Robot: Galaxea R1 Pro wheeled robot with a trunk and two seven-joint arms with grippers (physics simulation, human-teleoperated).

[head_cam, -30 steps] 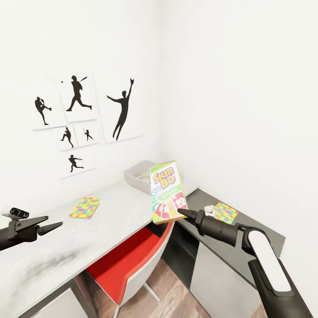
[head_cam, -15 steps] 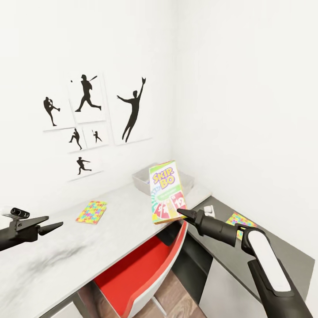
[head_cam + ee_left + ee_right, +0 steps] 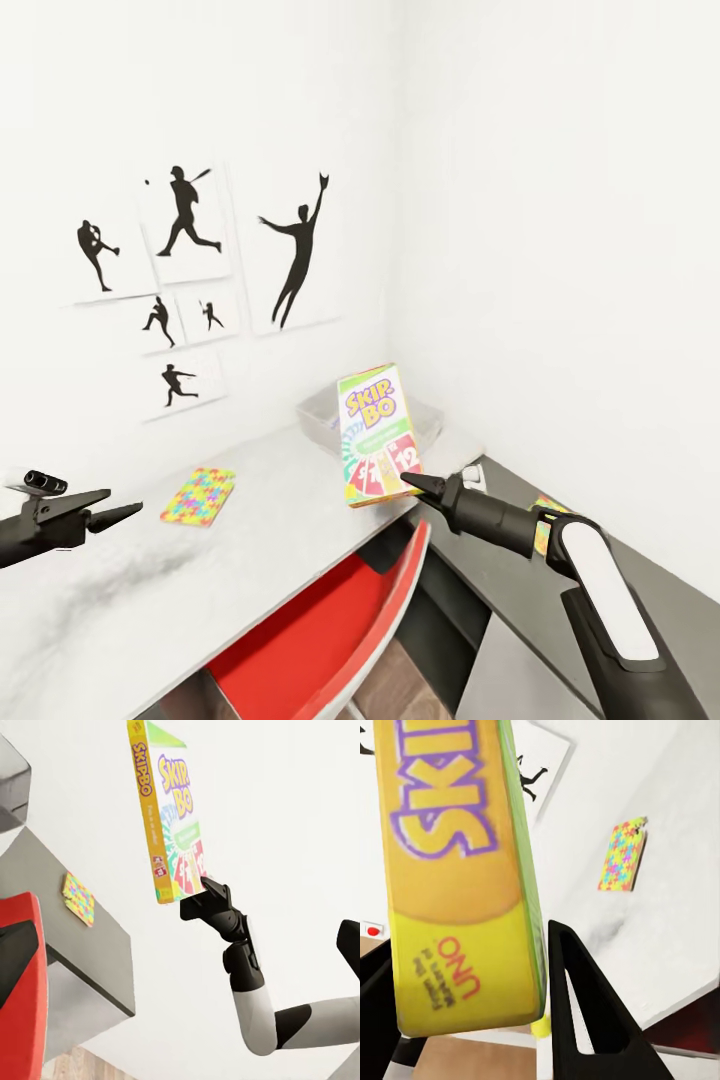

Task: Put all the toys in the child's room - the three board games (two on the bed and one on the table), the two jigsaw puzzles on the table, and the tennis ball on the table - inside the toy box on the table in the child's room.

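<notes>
My right gripper [image 3: 406, 484] is shut on the lower edge of the SKIP-BO board game [image 3: 377, 433], holding it upright in the air above the table's [image 3: 250, 545] corner. The pale toy box [image 3: 314, 412] sits on the table just behind the game, partly hidden by it. One jigsaw puzzle [image 3: 199, 496] lies flat on the pale desk top. The other jigsaw puzzle [image 3: 541, 524] peeks out behind my right arm on the dark cabinet [image 3: 505, 590]. In the right wrist view the game [image 3: 457, 870] sits between the black fingers [image 3: 585, 1020]. My left gripper [image 3: 120, 508] hovers open over the table's near left.
A red chair [image 3: 330, 640] is tucked under the desk in front of me. Small white objects [image 3: 472, 479] lie on the dark cabinet near my right gripper. Baseball-player prints [image 3: 185, 270] hang on the white wall behind the desk.
The whole picture has shifted, so the camera has moved relative to the desk corner. The SKIP-BO game stays held in my right gripper; my left gripper keeps its pose.
</notes>
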